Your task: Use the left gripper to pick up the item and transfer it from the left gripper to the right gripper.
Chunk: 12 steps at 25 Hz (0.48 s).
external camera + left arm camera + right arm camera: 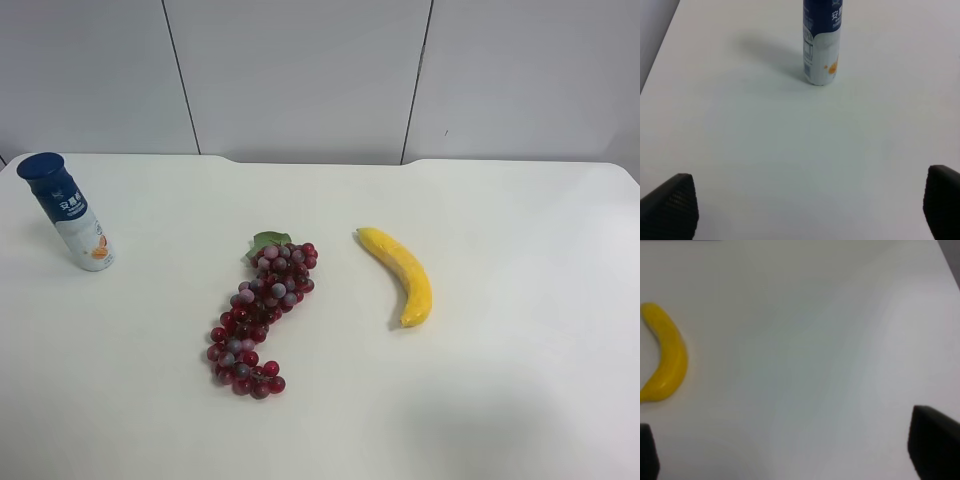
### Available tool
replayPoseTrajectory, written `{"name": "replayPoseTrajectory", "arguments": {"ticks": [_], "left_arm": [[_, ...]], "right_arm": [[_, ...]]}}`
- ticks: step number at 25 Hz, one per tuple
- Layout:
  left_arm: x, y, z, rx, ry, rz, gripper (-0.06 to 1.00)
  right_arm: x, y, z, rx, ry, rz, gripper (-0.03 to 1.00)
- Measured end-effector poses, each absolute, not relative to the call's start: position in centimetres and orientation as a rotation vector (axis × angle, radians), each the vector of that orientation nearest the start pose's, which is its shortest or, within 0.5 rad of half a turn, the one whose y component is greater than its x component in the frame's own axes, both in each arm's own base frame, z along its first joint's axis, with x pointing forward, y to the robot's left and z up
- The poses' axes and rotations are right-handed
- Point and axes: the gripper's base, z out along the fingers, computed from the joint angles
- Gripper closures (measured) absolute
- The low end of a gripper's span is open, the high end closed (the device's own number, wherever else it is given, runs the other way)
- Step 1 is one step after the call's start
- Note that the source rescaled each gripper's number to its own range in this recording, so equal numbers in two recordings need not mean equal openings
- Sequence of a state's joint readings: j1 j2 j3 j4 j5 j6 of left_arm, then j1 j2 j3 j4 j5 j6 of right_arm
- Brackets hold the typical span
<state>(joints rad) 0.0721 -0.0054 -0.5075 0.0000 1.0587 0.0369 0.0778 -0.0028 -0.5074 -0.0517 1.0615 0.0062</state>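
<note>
The bottle (72, 214) stands upright on the white table at the exterior high view's far left; it has a white body, dark blue cap and an orange picture near its base. No arm shows in that view. In the left wrist view the bottle (821, 46) stands well ahead of my left gripper (807, 210), whose black fingertips (670, 207) are spread wide apart with nothing between them. My right gripper (790, 452) is also open and empty over bare table, its fingertips (935, 445) at the frame's lower corners.
A red grape bunch (258, 315) with a green leaf lies mid-table. A yellow banana (402, 273) lies beside it toward the view's right, and also shows in the right wrist view (665, 360). The white table's (500, 400) far edge meets a grey panelled wall.
</note>
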Motion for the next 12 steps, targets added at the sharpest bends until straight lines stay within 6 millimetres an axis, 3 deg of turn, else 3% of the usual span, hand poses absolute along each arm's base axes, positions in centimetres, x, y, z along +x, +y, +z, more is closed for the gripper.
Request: {"name": "replayPoseTrajectory", "arguments": {"ticks": [12], "left_arm": [[-0.65,-0.05,27.95,-0.036,2.03,0.069,0.14]], "right_arm": [[-0.59,-0.46,27.93,-0.07,2.033,-0.009,-0.03]]}}
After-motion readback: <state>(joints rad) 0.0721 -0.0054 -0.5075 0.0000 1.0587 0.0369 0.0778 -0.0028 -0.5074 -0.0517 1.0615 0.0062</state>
